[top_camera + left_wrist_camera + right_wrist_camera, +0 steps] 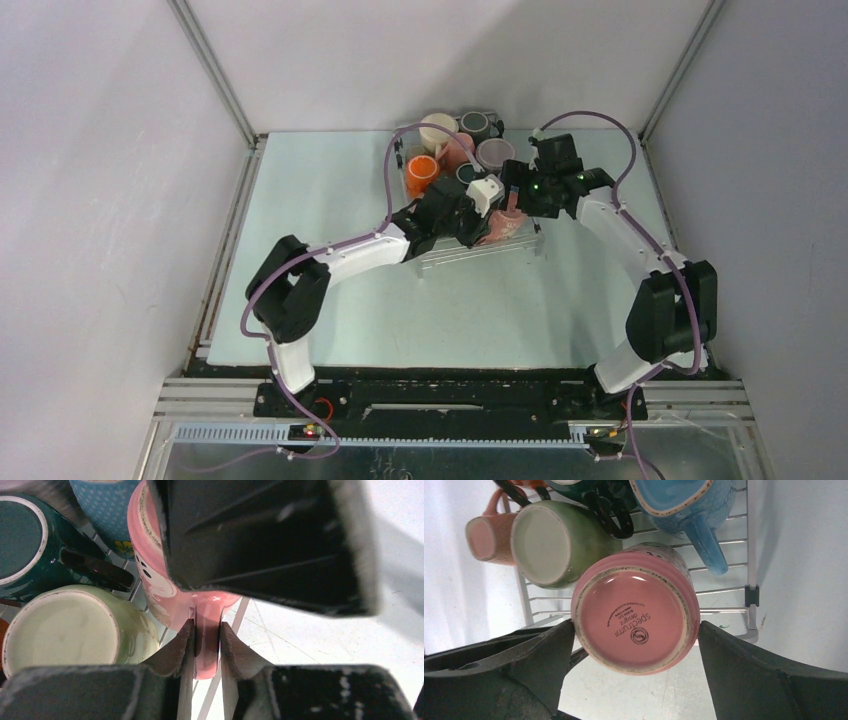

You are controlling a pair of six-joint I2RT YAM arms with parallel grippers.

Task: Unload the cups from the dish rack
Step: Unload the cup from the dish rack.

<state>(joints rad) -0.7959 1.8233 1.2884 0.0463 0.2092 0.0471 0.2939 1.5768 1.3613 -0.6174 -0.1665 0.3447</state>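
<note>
A pink cup (636, 622) with a printed base hangs bottom toward the right wrist camera, over the near end of the dish rack (734, 591). My left gripper (206, 640) is shut on its handle (207, 630). My right gripper (634, 630) stands wide open, one finger on each side of the cup's base, right at its rim. From above, both grippers meet over the pink cup (497, 228) on the dish rack (470, 255). Other cups lie in the rack: pale green (554, 545), blue (689, 505) and dark teal (25, 540).
An orange cup (421, 172), a cream one (438, 130), a dark one (475, 124) and a mauve one (495, 153) crowd the rack's far end. A salmon cup (486, 535) lies at the rack's side. White walls close in the pale table (320, 280).
</note>
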